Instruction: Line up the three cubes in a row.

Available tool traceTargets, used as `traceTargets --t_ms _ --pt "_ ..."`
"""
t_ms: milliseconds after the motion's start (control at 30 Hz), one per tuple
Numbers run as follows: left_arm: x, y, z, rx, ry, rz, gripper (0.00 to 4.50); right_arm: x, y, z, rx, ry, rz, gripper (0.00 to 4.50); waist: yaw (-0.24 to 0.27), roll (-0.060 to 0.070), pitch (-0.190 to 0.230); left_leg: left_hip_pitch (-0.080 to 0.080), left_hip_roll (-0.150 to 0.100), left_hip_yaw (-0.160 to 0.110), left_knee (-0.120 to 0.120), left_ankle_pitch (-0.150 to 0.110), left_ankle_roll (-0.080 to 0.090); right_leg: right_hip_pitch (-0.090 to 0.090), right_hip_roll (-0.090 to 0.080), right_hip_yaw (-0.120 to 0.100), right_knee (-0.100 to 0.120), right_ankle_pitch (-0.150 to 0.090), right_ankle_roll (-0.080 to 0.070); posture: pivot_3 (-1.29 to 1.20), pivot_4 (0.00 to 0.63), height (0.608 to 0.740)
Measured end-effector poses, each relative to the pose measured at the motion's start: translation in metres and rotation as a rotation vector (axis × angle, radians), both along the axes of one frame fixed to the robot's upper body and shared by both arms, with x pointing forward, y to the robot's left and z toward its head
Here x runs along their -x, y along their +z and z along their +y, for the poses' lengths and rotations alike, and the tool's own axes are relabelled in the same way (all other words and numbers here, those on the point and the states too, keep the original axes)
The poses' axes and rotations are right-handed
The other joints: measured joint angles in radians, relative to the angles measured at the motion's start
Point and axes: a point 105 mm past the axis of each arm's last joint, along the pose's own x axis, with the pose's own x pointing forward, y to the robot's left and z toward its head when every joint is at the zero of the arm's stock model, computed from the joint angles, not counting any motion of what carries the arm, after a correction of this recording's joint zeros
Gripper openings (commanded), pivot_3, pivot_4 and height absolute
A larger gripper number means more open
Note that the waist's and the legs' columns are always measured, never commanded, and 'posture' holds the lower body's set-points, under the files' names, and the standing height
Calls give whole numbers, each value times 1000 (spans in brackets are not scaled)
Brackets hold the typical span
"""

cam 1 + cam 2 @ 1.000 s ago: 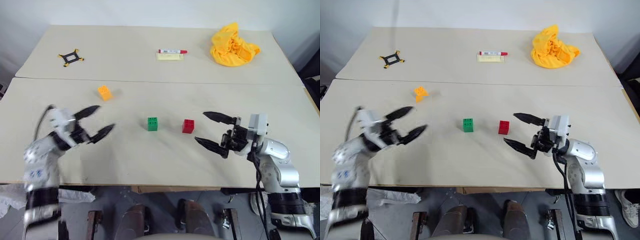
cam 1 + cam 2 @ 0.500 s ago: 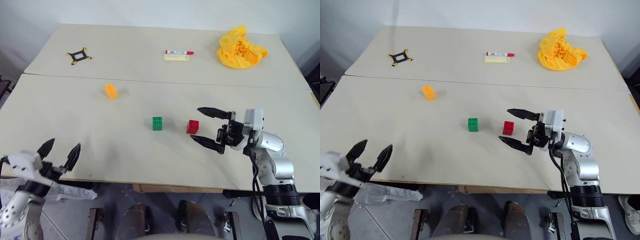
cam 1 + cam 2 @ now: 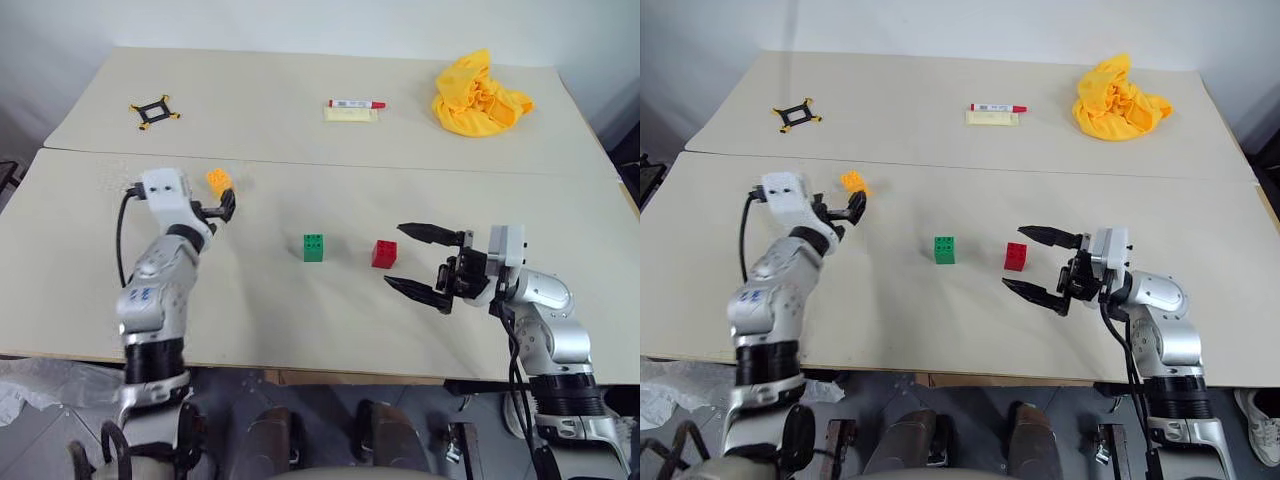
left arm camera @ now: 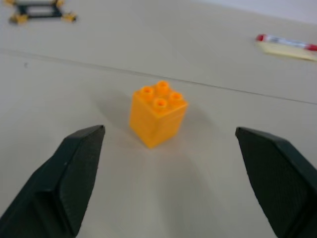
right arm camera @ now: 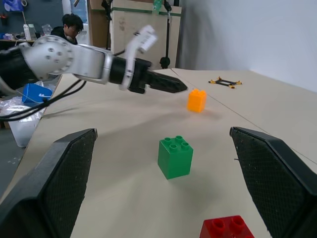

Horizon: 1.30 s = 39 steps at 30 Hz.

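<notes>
The left gripper (image 4: 166, 163) points level at the orange-yellow cube (image 4: 157, 113), its two black fingers spread wide with nothing between them; the cube stands upright on the table (image 3: 300, 300) just ahead of the fingertips and roughly centred in the gap, not yet touched. The green cube (image 3: 313, 247) and the red cube (image 3: 384, 254) sit side by side with a small gap, well off to this gripper's right and nearer the robot. The right gripper (image 3: 418, 263) hangs just beside the red cube, also spread wide and empty, aimed across toward the green one. The step in hand looks like the reach for the orange-yellow cube. To do it well, the left gripper should likely advance straight until the cube sits deep between the fingers. The cube stands turned well cornerwise to the fingers, so swinging the gripper's heading sideways before closing may help them meet flat faces, not corners, and keep it from twisting out.
</notes>
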Motion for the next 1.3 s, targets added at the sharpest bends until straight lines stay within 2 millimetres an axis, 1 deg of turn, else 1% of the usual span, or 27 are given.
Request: traceTargets --t_ms 133,267,367,467,567,667,733,767,900,933,1033,1100,1167,1233,1300 --pt "-18 -10 -3 -22 39 46 4481 2 -3 -1 -1 -14 8 4500 2 0 0 0 0 0 0 0 0 0 0 0 0 0 0 0 150 740" --pt "-34 -2 -11 -30 39 26 4481 3 -4 -1 -3 -21 10 4500 5 0 0 -1 -1 0 0 0 0 0 -1 0 0 0 1 0 150 740" --pt "-40 1 -20 -30 23 13 4481 4 -3 0 -4 -23 7 4500 4 0 0 -1 -1 0 0 0 0 0 -1 -1 0 0 1 0 150 740" --pt "-46 -4 -28 -21 15 27 4481 3 -3 0 -5 -25 7 4500 3 -1 0 -1 -1 0 0 0 0 0 0 -1 -1 0 1 0 150 740" --pt "-49 -9 -29 -18 20 36 4481 3 -3 0 -7 -24 8 4500 2 -1 0 -1 -1 0 0 0 0 0 0 -1 0 0 1 0 150 740" --pt "-50 -9 -28 -17 25 21 3872 3 -3 1 -11 -23 9 4500 2 -1 0 -1 -1 0 0 0 0 0 0 -1 0 0 1 0 150 740" --pt "-50 -7 -27 -17 28 8 3245 3 -4 2 -13 -20 11 4500 2 -1 0 -1 -1 0 0 0 0 0 0 -1 0 0 1 0 150 740" --pt "-50 -7 -27 -17 29 3 3007 3 -4 3 -16 -19 11 4500 2 -1 0 -1 -1 0 0 0 0 0 0 -1 0 0 1 0 150 740" --pt "-50 -4 -19 -24 38 -11 1628 3 -4 3 -19 -19 13 4500 2 -1 0 -1 -1 0 0 0 0 0 -1 -1 0 0 1 0 150 740" --pt "-49 -3 -16 -31 37 -14 1461 3 -4 3 -21 -19 14 4500 2 -1 0 -1 -1 0 0 0 0 0 0 -1 0 0 1 0 150 740" --pt "-47 -4 -9 -49 1 -29 1464 3 -5 4 -25 -22 18 4500 1 -1 0 -1 -1 0 0 0 0 0 0 -1 0 0 1 0 150 740" --pt "-40 -4 -6 -72 -123 -67 1464 3 -6 5 -30 -24 21 4500 -2 -1 0 -1 0 0 0 0 0 -1 0 -1 0 0 1 0 150 740" --pt "-29 -1 0 -84 -267 -107 1464 4 -9 3 -32 -35 36 4500 -6 -1 0 -1 0 0 0 0 0 -1 0 -1 0 0 1 0 150 740" --pt "-13 11 10 -145 -429 -147 1464 6 -11 2 -29 -41 42 4500 -14 -1 0 -1 0 1 0 0 0 -1 1 -1 0 0 1 0 150 740" --pt "7 28 23 -249 -597 -199 1464 9 -15 -2 -17 -50 53 4500 -24 0 0 -1 1 1 -1 0 -1 -1 1 -1 0 0 0 0 150 740"
